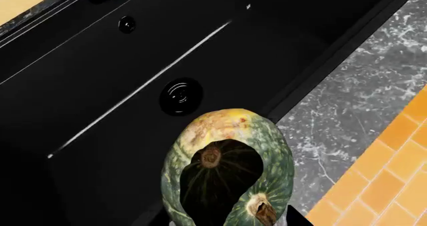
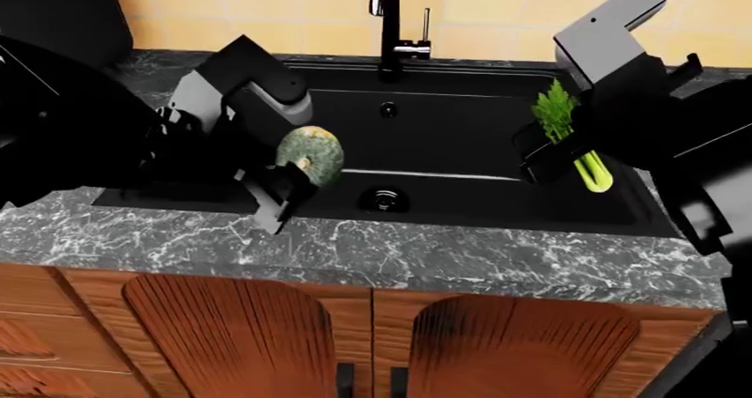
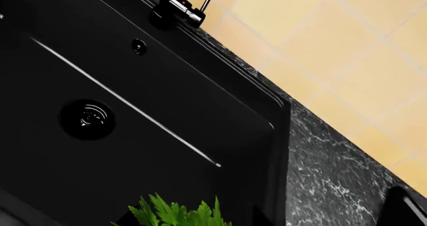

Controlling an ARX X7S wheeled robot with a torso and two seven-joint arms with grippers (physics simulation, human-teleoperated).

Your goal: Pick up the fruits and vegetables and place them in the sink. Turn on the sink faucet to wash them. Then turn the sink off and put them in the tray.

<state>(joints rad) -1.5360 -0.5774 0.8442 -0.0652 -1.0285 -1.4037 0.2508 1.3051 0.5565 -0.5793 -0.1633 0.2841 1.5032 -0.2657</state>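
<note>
My left gripper [image 2: 294, 176] is shut on the round dark-green squash [image 2: 312, 154], holding it above the left part of the sink [image 2: 470, 125]. In the left wrist view the squash [image 1: 227, 161] fills the near edge, its tan stem showing, with the drain [image 1: 181, 96] beyond it. My right gripper [image 2: 552, 151] is shut on the leafy celery [image 2: 557, 112] over the sink's right side. Only the celery's leaf tips [image 3: 177, 213] show in the right wrist view. The black faucet [image 2: 387, 19] stands behind the basin, with its small lever [image 2: 424, 24] beside it. The tray is out of view.
A grey marbled countertop [image 2: 411, 257] surrounds the sink, with wooden cabinet doors [image 2: 235, 345] below it. A yellow tiled wall [image 3: 333, 46] runs behind the faucet base [image 3: 175, 6]. An overflow hole [image 2: 388, 109] sits in the back wall of the basin.
</note>
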